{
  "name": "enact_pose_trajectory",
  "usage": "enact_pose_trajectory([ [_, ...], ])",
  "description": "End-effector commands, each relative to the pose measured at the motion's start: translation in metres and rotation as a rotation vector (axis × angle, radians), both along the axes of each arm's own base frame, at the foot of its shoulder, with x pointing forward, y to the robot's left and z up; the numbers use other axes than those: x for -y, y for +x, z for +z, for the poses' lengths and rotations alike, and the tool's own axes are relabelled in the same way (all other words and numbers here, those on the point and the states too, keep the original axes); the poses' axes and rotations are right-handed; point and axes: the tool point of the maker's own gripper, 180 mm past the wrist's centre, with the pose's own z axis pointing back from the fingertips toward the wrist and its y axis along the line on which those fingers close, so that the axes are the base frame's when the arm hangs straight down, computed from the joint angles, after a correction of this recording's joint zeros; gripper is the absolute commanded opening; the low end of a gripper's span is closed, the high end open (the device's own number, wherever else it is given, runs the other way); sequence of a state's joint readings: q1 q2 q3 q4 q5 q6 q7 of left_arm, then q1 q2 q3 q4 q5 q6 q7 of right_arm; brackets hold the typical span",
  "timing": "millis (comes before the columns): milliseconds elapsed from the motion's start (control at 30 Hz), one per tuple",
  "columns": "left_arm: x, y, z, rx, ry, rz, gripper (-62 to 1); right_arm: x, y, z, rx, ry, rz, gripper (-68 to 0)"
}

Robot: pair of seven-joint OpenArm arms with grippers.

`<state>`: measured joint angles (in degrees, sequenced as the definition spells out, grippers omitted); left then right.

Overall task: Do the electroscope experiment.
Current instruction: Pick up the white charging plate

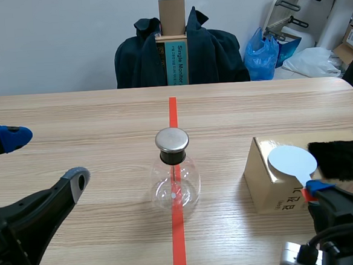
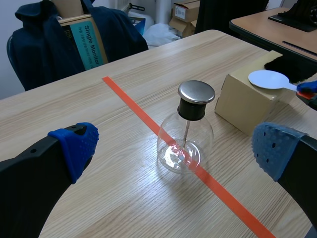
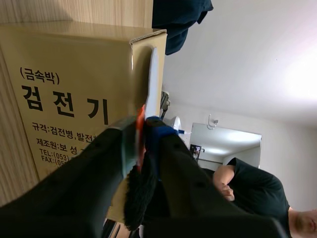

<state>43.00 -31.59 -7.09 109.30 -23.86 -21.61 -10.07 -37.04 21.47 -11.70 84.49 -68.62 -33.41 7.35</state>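
Right gripper [image 1: 317,189] is clamped on the paddle [image 1: 292,159] by its handle [image 2: 291,87]. My wrist view shows the orange end squeezed in it, jaws nearly together. The paddle's white disc lies flat on top of the box [image 1: 265,181], so it is gripped but not lifted.

Left gripper [image 1: 45,157] is spread wide and holds nothing. It hangs low over the surface [image 1: 72,115] on my left, facing the electroscope [image 1: 174,175] and well apart from it.

Electroscope is a clear glass flask with a metal cap [image 1: 172,140]. It stands upright on the tape line [image 1: 172,108] mid-surface, between my two grippers, with nothing touching it. A rod hangs inside from the cap; the leaves are too small to tell if they are spread.

Fur [image 1: 343,159], black, lies on top of the box on the side away from the electroscope.

Progress, my call: early.
- **Done:** paddle grasped.
- **Left:** lift the paddle off the box, rub the disc on the fur to charge it, carry it to the cap, and check the leaves.

The left gripper has no job yet. It may be needed to steady the flask or pin the fur.
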Motion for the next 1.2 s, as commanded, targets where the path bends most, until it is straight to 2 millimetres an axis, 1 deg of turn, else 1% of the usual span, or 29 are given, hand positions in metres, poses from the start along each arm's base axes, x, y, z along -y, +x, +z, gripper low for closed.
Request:
enact_pose_trajectory([
  [0, 0.003, 0.0, 0.009, 0.026, -0.026, -0.004, 1.4, 0.007, 0.002, 0.003, 0.014, -0.017, -0.006, -66.7],
  [167, 0.003, 0.0, 0.009, 0.026, -0.026, -0.004, 1.4, 0.009, 0.003, 0.005, 0.024, -0.02, -0.01, -66.7],
  [367, 0.003, 0.0, 0.009, 0.026, -0.025, -0.004, 1.4, 0.025, 0.004, 0.02, 0.097, -0.043, -0.032, -66.7],
  [433, 0.003, 0.0, 0.009, 0.026, -0.025, -0.004, 1.4, 0.031, 0.002, 0.03, 0.136, -0.06, -0.023, -66.7],
  [567, 0.003, 0.0, 0.009, 0.026, -0.025, -0.004, 1.4, 0.043, -0.005, 0.059, 0.209, -0.062, 0.017, -66.7],
  [667, 0.003, 0.0, 0.009, 0.025, -0.025, -0.004, 1.4, 0.054, -0.002, 0.086, 0.254, -0.035, 0.007, -66.7],
  [900, 0.004, 0.0, 0.007, 0.026, -0.007, -0.01, 1.4, 0.076, 0.013, 0.174, 0.447, 0.074, -0.074, -66.6],
  [1000, 0.004, 0.0, 0.006, 0.028, 0.003, -0.013, 1.4, 0.083, 0.017, 0.205, 0.53, 0.107, -0.1, -66.7],
  [1067, 0.004, -0.001, 0.004, 0.031, 0.024, -0.019, 1.4, 0.084, 0.018, 0.221, 0.575, 0.13, -0.103, -66.7],
  [1167, 0.005, -0.002, 0.0, 0.024, 0.056, -0.029, 1.4, 0.084, 0.02, 0.237, 0.626, 0.149, -0.091, -66.6],
])
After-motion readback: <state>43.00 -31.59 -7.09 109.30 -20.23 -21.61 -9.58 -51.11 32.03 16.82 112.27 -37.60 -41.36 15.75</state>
